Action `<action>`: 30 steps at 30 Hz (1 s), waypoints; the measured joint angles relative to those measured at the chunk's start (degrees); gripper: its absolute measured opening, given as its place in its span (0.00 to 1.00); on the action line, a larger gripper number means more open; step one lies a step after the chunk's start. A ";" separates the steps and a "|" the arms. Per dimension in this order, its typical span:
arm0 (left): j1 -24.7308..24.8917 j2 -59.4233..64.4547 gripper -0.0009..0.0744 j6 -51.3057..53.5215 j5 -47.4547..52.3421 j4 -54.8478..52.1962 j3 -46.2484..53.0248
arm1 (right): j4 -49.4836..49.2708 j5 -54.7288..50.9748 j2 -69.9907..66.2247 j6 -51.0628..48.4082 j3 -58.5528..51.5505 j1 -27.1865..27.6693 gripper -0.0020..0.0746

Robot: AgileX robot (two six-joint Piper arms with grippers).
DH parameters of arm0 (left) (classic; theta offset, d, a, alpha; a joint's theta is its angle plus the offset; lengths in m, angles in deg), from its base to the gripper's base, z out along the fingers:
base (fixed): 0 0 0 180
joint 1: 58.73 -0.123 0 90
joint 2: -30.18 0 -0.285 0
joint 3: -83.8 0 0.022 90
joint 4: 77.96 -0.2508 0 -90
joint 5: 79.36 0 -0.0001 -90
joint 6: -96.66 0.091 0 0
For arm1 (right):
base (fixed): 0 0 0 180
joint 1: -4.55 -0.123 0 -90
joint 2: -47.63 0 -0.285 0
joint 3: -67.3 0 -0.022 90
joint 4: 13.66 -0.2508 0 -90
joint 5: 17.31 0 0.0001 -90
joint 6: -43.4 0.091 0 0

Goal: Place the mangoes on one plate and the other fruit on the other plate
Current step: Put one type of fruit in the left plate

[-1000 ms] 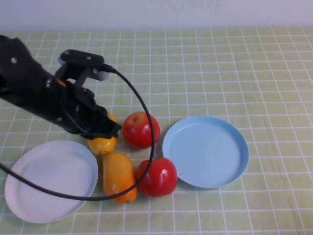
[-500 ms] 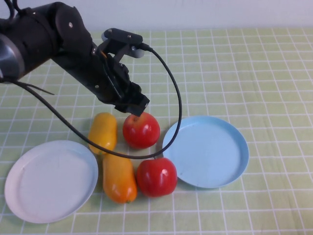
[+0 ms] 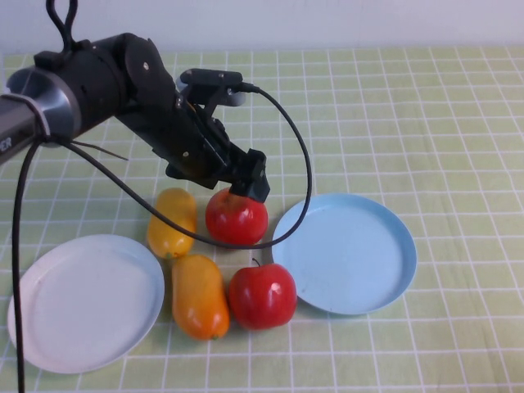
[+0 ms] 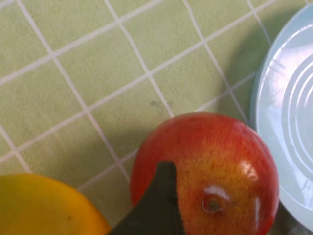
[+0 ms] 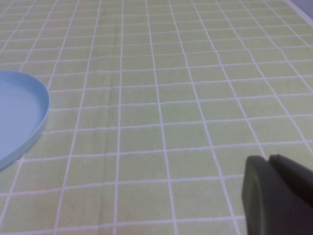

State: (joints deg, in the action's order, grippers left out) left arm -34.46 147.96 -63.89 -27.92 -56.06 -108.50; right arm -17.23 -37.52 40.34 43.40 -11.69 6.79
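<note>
Left tool (image 3: 250, 182) hovering right over rear apple (image 3: 236, 218), beside blue plate (image 3: 344, 253), finger spread unclear. Right tool (image 5: 279, 196) sitting low over bare tabletop (image 5: 171, 98), apparently closed. Mangoes (image 3: 172, 221) lying beside white plate (image 3: 82, 301).

Mangoes (image 3: 172, 221), apples (image 3: 237, 217) between both plates (image 3: 344, 254)
</note>
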 joint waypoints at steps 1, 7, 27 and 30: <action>-0.24 0.27 0.90 -0.04 -0.09 0.71 0.00 | 0.00 0.00 0.00 0.00 0.00 0.00 0.01; -2.22 1.88 0.90 -0.14 -1.17 2.11 -0.26 | 0.00 0.00 0.00 0.00 0.00 0.00 0.01; -2.65 5.90 0.90 -1.04 6.47 2.24 -5.10 | 0.00 0.00 0.00 0.00 0.00 0.00 0.00; -2.82 6.04 0.90 -1.11 5.64 1.83 -5.10 | 0.00 0.00 0.00 0.00 0.00 0.00 0.01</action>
State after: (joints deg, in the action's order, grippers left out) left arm -37.28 154.00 -65.00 -22.28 -54.23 -113.60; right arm -17.23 -37.52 40.34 43.40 -11.69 6.79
